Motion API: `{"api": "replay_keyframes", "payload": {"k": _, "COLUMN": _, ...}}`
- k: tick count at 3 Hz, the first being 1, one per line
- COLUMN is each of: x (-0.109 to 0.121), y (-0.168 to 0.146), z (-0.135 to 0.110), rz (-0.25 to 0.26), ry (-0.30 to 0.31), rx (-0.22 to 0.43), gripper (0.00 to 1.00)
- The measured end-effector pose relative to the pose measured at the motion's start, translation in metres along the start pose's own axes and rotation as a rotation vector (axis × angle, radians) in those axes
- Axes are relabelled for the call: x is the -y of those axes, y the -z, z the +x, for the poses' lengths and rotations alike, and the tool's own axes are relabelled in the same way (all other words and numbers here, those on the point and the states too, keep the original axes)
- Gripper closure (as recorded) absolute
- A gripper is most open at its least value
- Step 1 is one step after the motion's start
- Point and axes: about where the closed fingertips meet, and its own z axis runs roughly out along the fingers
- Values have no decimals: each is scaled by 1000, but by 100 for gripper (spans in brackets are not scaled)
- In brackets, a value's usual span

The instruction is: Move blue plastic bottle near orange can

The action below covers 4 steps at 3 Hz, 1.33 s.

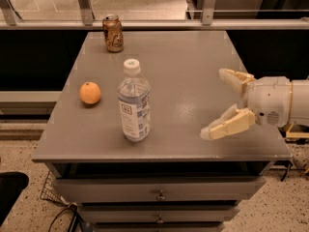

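Gripper (213,104), its claw spread wide, hung well right of the upright blue plastic bottle (134,105), the orange can (113,33) farther beyond to its left; a hasty sideways sweep could topple the tall bottle.

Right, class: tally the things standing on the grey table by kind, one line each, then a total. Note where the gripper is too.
Bottles: 1, the blue plastic bottle
Cans: 1, the orange can
Fruit: 1, an orange
Total: 3
The gripper hovers over the right side of the table, jaws open, holding nothing.
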Motion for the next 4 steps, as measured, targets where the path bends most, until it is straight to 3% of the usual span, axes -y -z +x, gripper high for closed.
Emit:
{"api": "replay_keyframes", "payload": {"k": 1, "x": -3, "y": -6, "z": -9, "rz": 1, "ry": 18, "rx": 96, "gripper": 0}}
{"api": "replay_keyframes", "payload": {"k": 2, "x": -3, "y": -6, "z": -9, "rz": 1, "ry": 18, "rx": 96, "gripper": 0}}
{"api": "replay_keyframes", "payload": {"k": 4, "x": -7, "y": -49, "z": -20, "rz": -72, "ry": -22, "rx": 192, "gripper": 0}}
